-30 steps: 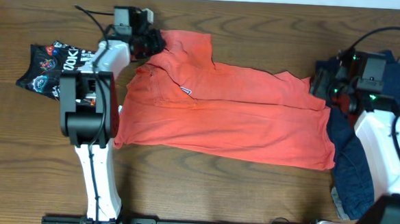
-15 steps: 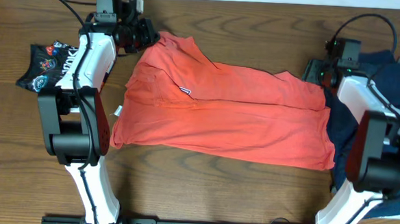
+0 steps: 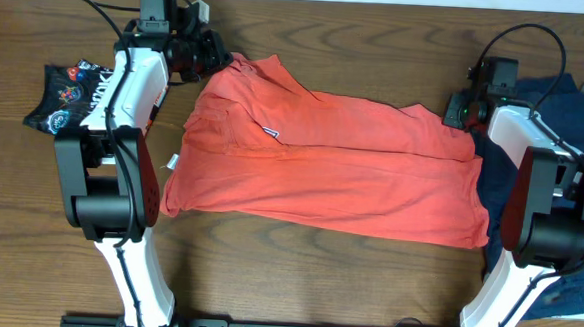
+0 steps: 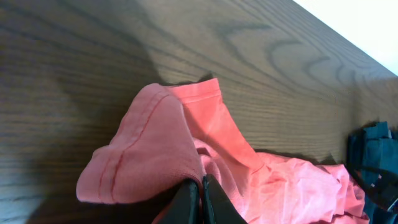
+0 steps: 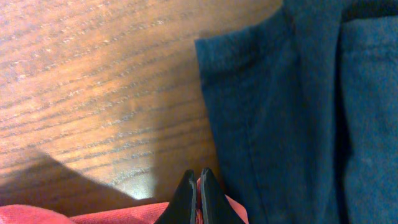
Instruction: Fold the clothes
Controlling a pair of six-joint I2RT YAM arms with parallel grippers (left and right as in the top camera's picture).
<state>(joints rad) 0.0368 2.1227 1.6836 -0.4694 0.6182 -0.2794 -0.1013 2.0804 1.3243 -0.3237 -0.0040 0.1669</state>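
Currently the large coral-red cotton T-shirt (image 3: 331, 176) is spread mid-way on the brown wooden table (image 3: 316, 285), long axis left-right, neck tag toward the left. Since a second ago its far-left corner has been lifted and the right gripper has come down and closed. A lengthwise crease and wrinkles are seen. That corner is pinched in the closed left gripper (image 4: 200, 185); the far-right edge is pinched in the closed right gripper (image 5: 199, 182).
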